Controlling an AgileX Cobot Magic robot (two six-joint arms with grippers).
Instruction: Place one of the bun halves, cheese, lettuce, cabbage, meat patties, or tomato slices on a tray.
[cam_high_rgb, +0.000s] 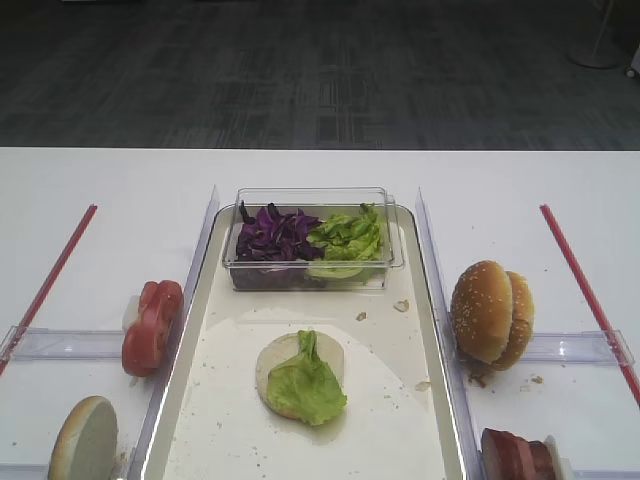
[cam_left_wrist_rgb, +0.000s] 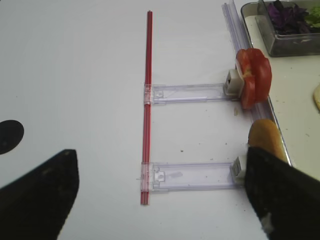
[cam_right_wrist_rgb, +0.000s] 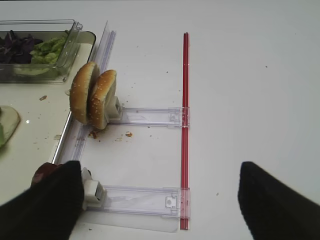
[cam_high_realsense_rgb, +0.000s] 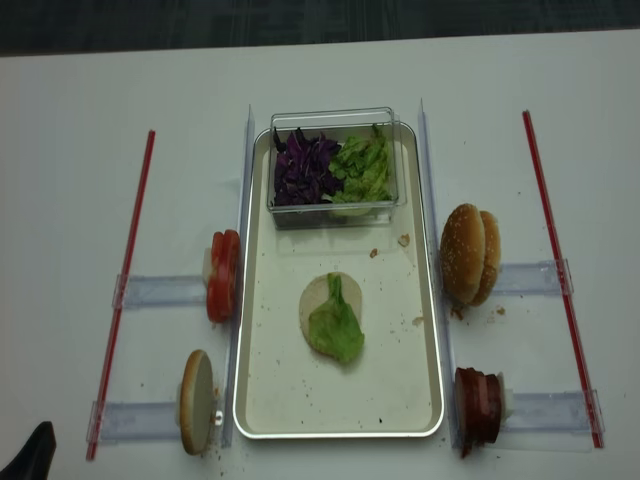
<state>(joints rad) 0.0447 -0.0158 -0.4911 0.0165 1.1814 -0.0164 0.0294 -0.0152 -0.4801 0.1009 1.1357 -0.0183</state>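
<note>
Neither arm is seen in the front overhead view; in the top-down view only a dark tip (cam_high_realsense_rgb: 30, 452) is cut off at the bottom left corner, and what it belongs to cannot be told. The right gripper (cam_right_wrist_rgb: 160, 200) is shown only as two dark fingers at the lower corners of its wrist view, set wide apart with bare table between them; nothing is held or touched. The left finger partly hides the meat patties (cam_right_wrist_rgb: 44, 174), of which only a reddish edge is seen. The left gripper (cam_left_wrist_rgb: 165, 195) is likewise seen as two dark fingers spread far apart over the table, empty; its right-hand finger covers part of a flat bun half (cam_left_wrist_rgb: 267, 140).

The tray (cam_high_realsense_rgb: 415, 400) lies at the middle of the table. On the tray's centre a pale flat bun disc (cam_high_realsense_rgb: 318, 300) is laid, with a light-green lettuce leaf (cam_high_realsense_rgb: 336, 325) resting on top of it. At the tray's far end a clear plastic tub (cam_high_realsense_rgb: 335, 208) is set, holding purple cabbage (cam_high_realsense_rgb: 302, 170) on the left and more green leaves (cam_high_realsense_rgb: 365, 168) on the right. Left of the tray, tomato slices (cam_high_realsense_rgb: 223, 275) are stood on edge; right of the tray, two sesame bun tops (cam_high_realsense_rgb: 470, 252) are stood on edge, with the patties nearer the camera
</note>
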